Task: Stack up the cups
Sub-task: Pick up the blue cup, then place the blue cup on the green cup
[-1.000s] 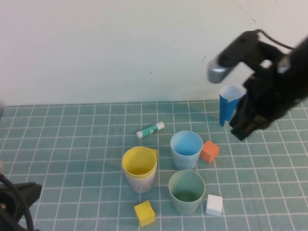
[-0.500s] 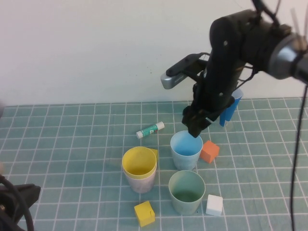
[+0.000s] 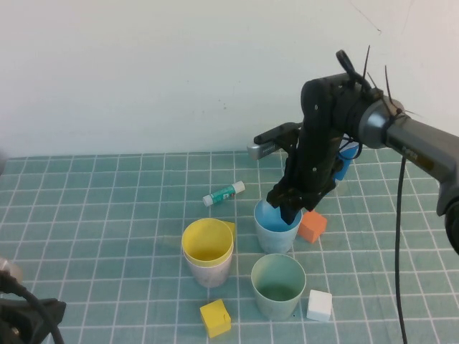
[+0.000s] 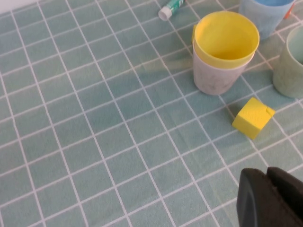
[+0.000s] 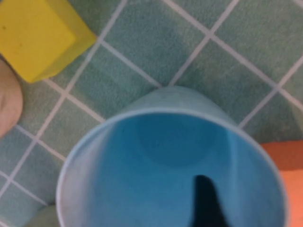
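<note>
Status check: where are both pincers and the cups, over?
Right pincer open at blue cup rim. Left pincer shut, parked well above the table. Yellow cup nested in pink cup; green cup alone. Orange cube beside blue cup.

Light blue cup (image 3: 277,226) right under the right gripper (image 3: 290,211) looks like smooth matt plastic, same as the yellow cup (image 3: 207,242) beside it. Gripper housing is matt black plastic. The mat (image 3: 107,215) underneath looks like dull rubbery stuff with printed white lines.
</note>
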`<control>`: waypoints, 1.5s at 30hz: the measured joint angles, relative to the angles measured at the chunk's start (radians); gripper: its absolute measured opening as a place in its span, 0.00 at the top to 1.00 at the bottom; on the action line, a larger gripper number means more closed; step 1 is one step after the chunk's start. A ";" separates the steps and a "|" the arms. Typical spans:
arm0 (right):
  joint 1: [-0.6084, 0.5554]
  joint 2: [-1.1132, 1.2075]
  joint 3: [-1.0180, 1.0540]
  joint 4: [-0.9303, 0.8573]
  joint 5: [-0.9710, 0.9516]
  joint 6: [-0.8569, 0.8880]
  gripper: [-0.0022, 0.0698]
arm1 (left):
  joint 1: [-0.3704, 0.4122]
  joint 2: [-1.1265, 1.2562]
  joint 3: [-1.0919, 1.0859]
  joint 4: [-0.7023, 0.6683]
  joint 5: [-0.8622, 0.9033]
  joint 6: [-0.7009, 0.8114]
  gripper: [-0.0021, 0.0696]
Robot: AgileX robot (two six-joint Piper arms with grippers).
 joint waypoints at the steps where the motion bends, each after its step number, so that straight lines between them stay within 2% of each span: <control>1: 0.000 0.002 0.000 0.002 -0.002 -0.005 0.43 | 0.000 0.000 0.004 0.000 -0.002 0.000 0.97; 4: 0.000 0.004 -0.002 0.006 -0.011 -0.018 0.76 | 0.000 0.000 0.006 0.000 -0.015 0.000 0.97; 6: 0.000 0.004 -0.003 0.008 -0.019 -0.026 0.87 | 0.000 0.000 0.006 0.000 -0.024 0.000 0.97; 8: 0.000 0.001 -0.007 0.008 -0.016 -0.042 0.93 | 0.000 0.000 0.006 0.000 -0.027 0.000 0.97; 16: 0.012 -0.204 -0.021 0.006 0.015 -0.111 0.95 | 0.000 0.000 0.006 0.007 -0.029 0.000 0.97; 23: 0.094 -0.432 0.176 0.006 0.021 -0.142 0.95 | 0.000 0.000 0.006 0.012 -0.029 0.000 0.97; 27: 0.141 -0.448 0.324 0.008 0.023 -0.147 0.95 | 0.000 0.000 0.006 0.012 -0.029 0.000 0.97; 32: 0.146 -0.446 0.464 0.010 -0.030 -0.112 0.95 | 0.000 0.000 0.006 0.012 -0.030 0.000 0.97; 41: 0.144 -0.446 0.521 0.010 -0.113 -0.105 0.95 | 0.000 0.000 0.006 0.012 -0.031 0.000 0.97; 45: 0.144 -0.446 0.522 0.010 -0.118 -0.103 0.86 | 0.000 0.000 0.006 0.012 -0.031 0.000 0.97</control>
